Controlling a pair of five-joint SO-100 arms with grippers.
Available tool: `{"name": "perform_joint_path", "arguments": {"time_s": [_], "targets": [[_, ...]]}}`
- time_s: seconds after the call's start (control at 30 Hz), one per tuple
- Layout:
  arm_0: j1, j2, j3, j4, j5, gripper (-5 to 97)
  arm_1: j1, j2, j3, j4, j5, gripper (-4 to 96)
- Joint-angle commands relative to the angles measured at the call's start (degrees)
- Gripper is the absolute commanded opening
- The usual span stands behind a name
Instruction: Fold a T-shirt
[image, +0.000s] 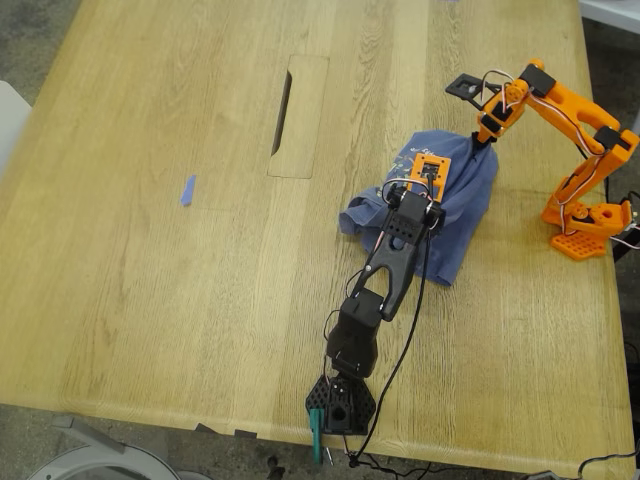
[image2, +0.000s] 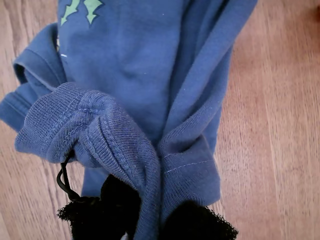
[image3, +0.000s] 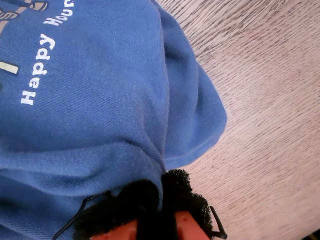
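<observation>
My first gripper (image2: 150, 220) has its jaws clamped on a bunched, ribbed hem of the T-shirt (image: 455, 200), with folds of blue cloth squeezed between the black-padded fingertips (image2: 195, 220). My second gripper (image3: 162, 210) is likewise closed on the cloth: a thin pinch of blue fabric runs down between its dark pads (image3: 182, 192). Its orange body shows just behind them.

The T-shirt lies crumpled on the wooden table (image: 180, 300), toward the exterior view's right and between the two arms. Part of it is drawn up in a peak toward the orange arm (image: 580, 160) at the exterior view's upper right, and the rest spreads down to a flatter edge near the black arm (image: 375, 290), which reaches up from the table's near edge. White lettering (image3: 37, 70) reading "Happy Hour" shows on the cloth in the second wrist view, and pale green shapes (image2: 80, 10) show in the first wrist view.

The black arm in the exterior view carries the first gripper, and the orange arm the second. Well apart from the shirt, toward the exterior view's left, a small blue tape strip (image: 187, 190) lies on the table. A narrow slot (image: 283, 112) is cut in the tabletop.
</observation>
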Motion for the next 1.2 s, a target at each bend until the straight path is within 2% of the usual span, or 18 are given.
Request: {"name": "perform_joint_path", "arguments": {"time_s": [0.0,0.6,1.17], "targets": [[2.5,8.1,-0.3,0.7,-0.7,0,0.1,5.2,2.5,-0.6,0.4,0.1],[12.7,4.3,3.5,-2.3,-1.2,0,0.4,21.3,22.5,-3.3,0.7,0.1],[10.1,-3.2,6.7,-11.9,-1.8,0,0.2,30.1,34.7,-8.3,0.8,0.1]]}}
